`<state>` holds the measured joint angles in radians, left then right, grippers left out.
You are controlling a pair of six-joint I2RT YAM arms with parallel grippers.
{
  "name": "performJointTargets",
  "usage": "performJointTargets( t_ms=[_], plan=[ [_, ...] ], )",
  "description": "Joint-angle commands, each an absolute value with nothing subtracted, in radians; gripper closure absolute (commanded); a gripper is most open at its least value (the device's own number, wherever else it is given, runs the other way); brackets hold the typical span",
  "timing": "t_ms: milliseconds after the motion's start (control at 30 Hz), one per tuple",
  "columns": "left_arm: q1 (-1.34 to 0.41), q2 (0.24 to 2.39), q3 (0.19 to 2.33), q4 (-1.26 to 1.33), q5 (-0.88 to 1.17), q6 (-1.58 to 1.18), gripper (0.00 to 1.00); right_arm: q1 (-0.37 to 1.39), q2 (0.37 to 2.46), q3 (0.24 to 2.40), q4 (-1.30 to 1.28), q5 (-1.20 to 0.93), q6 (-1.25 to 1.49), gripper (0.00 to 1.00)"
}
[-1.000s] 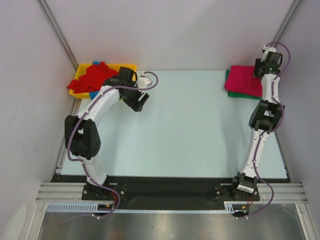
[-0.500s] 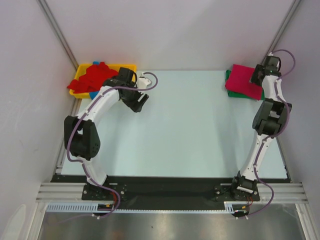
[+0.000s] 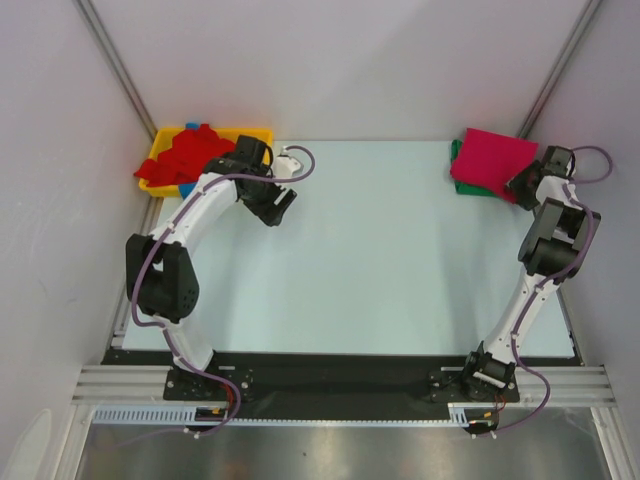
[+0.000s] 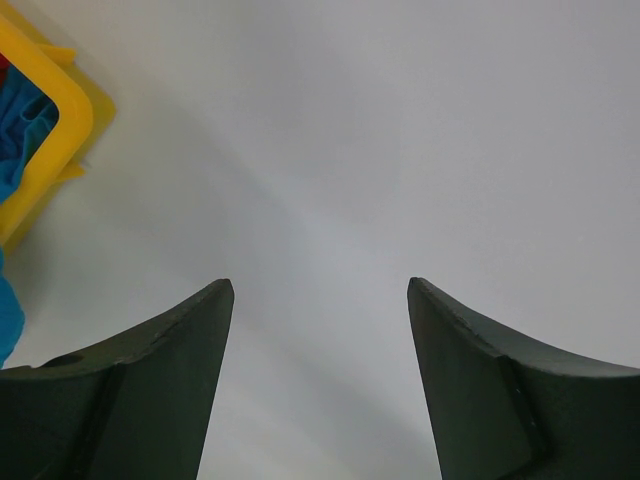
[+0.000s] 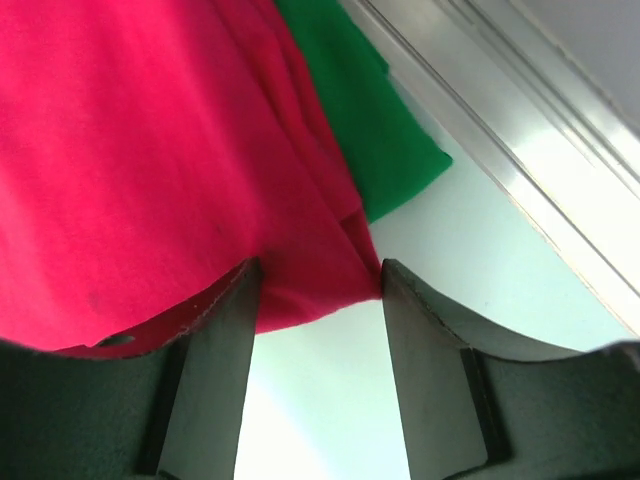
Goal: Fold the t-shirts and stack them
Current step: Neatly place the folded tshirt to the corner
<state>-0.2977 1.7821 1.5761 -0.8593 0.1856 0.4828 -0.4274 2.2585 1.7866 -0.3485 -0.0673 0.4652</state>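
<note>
A folded magenta-pink t-shirt [image 3: 492, 160] lies on a folded green t-shirt [image 3: 455, 166] at the table's far right. In the right wrist view the magenta shirt [image 5: 130, 150] fills the upper left and the green shirt [image 5: 385, 130] sticks out beside it. My right gripper [image 3: 518, 188] is open at the stack's near right corner, and its fingertips [image 5: 320, 275] stand on either side of the magenta shirt's edge. Red t-shirts [image 3: 190, 155] and a blue one [image 4: 20, 120] are heaped in the yellow tray. My left gripper [image 3: 280, 207] is open and empty over bare table [image 4: 320, 290].
The yellow plastic tray [image 3: 160, 152] stands at the far left corner, and its rim [image 4: 65, 120] shows in the left wrist view. An aluminium frame rail [image 5: 520, 150] runs close past the stack on the right. White walls enclose the table.
My right gripper has drawn back from over the stack toward the near side and down, uncovering the magenta shirt. The left arm has barely moved.
</note>
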Motion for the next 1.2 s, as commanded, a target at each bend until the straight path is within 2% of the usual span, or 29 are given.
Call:
performJointTargets(
  t_ms=[0, 267, 333, 467, 567, 867, 1167],
  plan=[
    [-0.29, 1.75, 1.603, -0.862, 0.16, 0.511, 0.24, -0.454, 2.213, 1.753, -0.275, -0.123, 0.583, 0.44],
    [-0.29, 1.75, 1.625, -0.876, 0.167, 0.514, 0.24, -0.462, 2.175, 1.698, -0.264, -0.002, 0.574, 0.45],
    [-0.29, 1.752, 1.626, -0.876, 0.164, 0.515, 0.24, -0.469, 2.198, 1.722, -0.267, -0.012, 0.571, 0.49],
    [-0.288, 1.753, 1.641, -0.879, 0.167, 0.515, 0.24, -0.474, 2.218, 1.756, -0.298, -0.002, 0.526, 0.88],
    [-0.29, 1.755, 1.644, -0.882, 0.169, 0.52, 0.24, -0.474, 2.198, 1.775, -0.299, 0.054, 0.494, 1.0],
    [-0.29, 1.759, 1.658, -0.884, 0.166, 0.529, 0.24, -0.462, 2.21, 1.996, -0.454, 0.209, 0.338, 1.0],
    [-0.29, 1.755, 1.657, -0.884, 0.155, 0.54, 0.24, -0.468, 2.233, 2.02, -0.471, 0.253, 0.269, 1.0]
  ],
)
